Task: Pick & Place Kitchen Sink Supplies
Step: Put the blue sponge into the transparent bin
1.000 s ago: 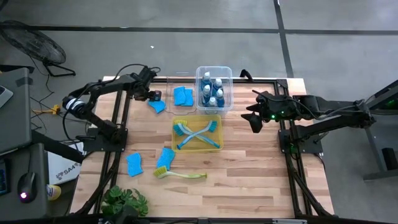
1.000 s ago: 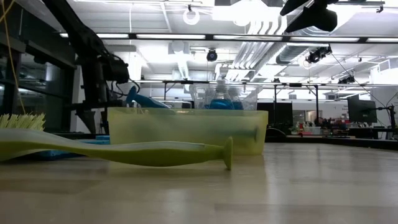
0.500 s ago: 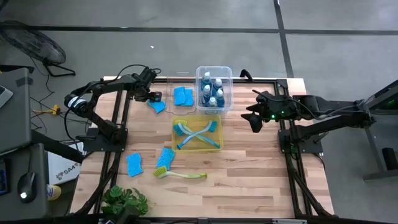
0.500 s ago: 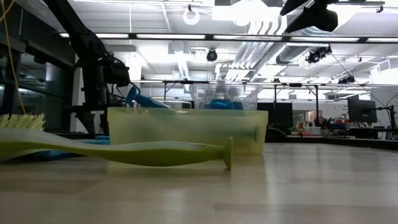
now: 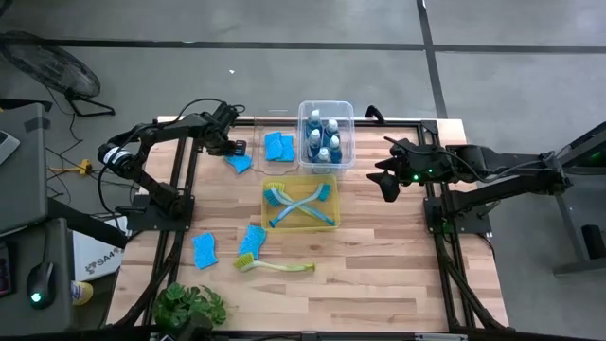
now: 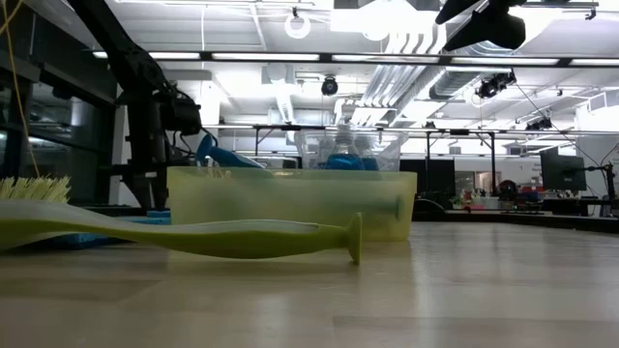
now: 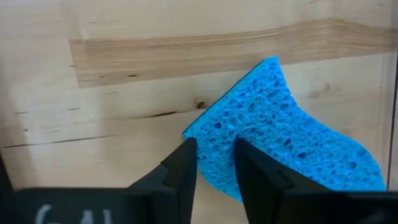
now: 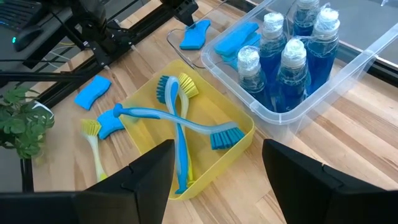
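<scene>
1. Left gripper [image 7: 214, 168] fingers close on a blue sponge [image 7: 280, 140] at the bench's [image 5: 379, 246] far left.
2. Right gripper [image 5: 386, 180] hovers at right, fingers open and empty.

We see the bottles [image 5: 322, 139] standing in the bin [image 5: 326, 107] at the desk's [image 5: 379, 256] far edge, with three brushes [image 5: 299, 202] crossed in the tray [image 5: 300, 225] just before it. Left of the bin lie sponges [image 5: 277, 146]; the left claw [image 5: 234, 150] sits on one sponge [image 7: 280, 140], and a fourth brush [image 5: 273, 265] lies before the tray.

high: straight down | low: tabletop level | both share yellow bin [image 5: 300, 203]
</scene>
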`<control>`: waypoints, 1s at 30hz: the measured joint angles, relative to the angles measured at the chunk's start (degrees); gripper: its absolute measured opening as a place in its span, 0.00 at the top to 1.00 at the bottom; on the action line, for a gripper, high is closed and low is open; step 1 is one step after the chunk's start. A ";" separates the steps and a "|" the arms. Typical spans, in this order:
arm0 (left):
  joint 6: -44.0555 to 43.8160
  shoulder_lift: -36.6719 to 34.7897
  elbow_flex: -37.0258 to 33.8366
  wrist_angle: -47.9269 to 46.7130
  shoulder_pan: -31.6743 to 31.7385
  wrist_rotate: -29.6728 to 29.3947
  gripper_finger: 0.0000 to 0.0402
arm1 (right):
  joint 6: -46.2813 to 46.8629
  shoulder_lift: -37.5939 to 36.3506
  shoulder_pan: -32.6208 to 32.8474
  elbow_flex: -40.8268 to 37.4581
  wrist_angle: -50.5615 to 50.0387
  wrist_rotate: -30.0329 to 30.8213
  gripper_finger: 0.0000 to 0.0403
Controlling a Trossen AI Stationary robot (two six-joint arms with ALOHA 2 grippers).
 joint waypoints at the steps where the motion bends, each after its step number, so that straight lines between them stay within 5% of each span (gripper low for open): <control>1: 0.00 0.00 0.00 -0.11 0.00 0.00 0.76 | 0.00 0.00 0.00 0.00 0.00 0.00 0.41; 15: 0.24 -0.03 0.00 -1.50 0.00 -0.04 0.98 | 0.00 0.00 0.00 0.00 0.00 -1.30 0.41; 30: 3.70 -0.28 2.73 -7.16 -0.02 -0.26 1.00 | -0.16 0.00 0.00 -0.02 0.02 -2.89 0.41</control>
